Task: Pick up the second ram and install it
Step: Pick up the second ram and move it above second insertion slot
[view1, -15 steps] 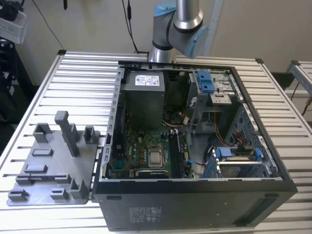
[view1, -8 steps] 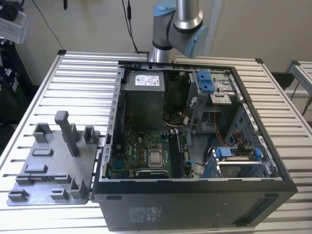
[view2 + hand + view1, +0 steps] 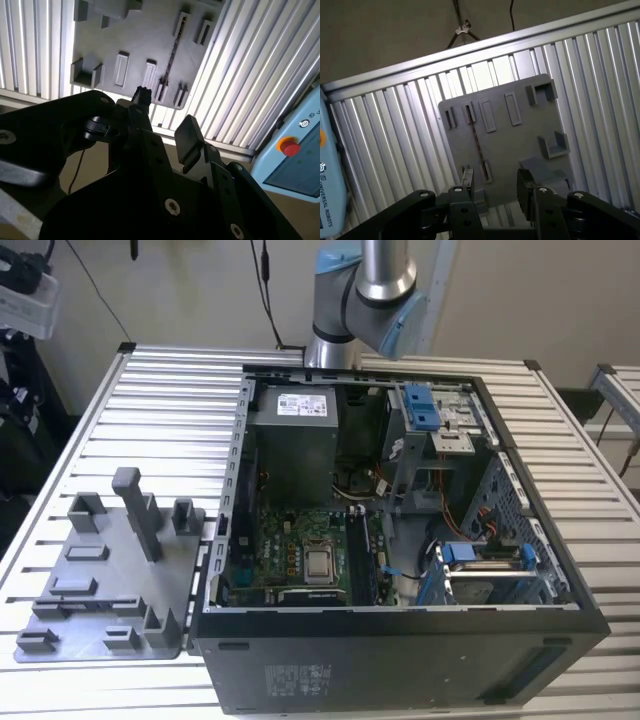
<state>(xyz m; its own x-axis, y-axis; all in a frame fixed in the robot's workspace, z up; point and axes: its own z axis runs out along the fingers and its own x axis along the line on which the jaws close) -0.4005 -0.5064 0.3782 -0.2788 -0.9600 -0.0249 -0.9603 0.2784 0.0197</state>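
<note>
While the slatted worktop (image 3: 150,400) carries an open computer case (image 3: 400,660), the arm (image 3: 365,285) reaches up out of frame; over the grey tray (image 3: 520,145) the pincer (image 3: 496,186) hangs spread and empty; second ram (image 3: 477,145) stands edgewise in tray slots.

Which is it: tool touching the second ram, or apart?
Apart. In the first wrist view the open tool hangs high over the grey tray, where the second ram stands on edge far below.

The second ram (image 3: 171,57) — thin, dark, seen edge-on — stands on its long edge in the grey tray (image 3: 110,35).
</note>
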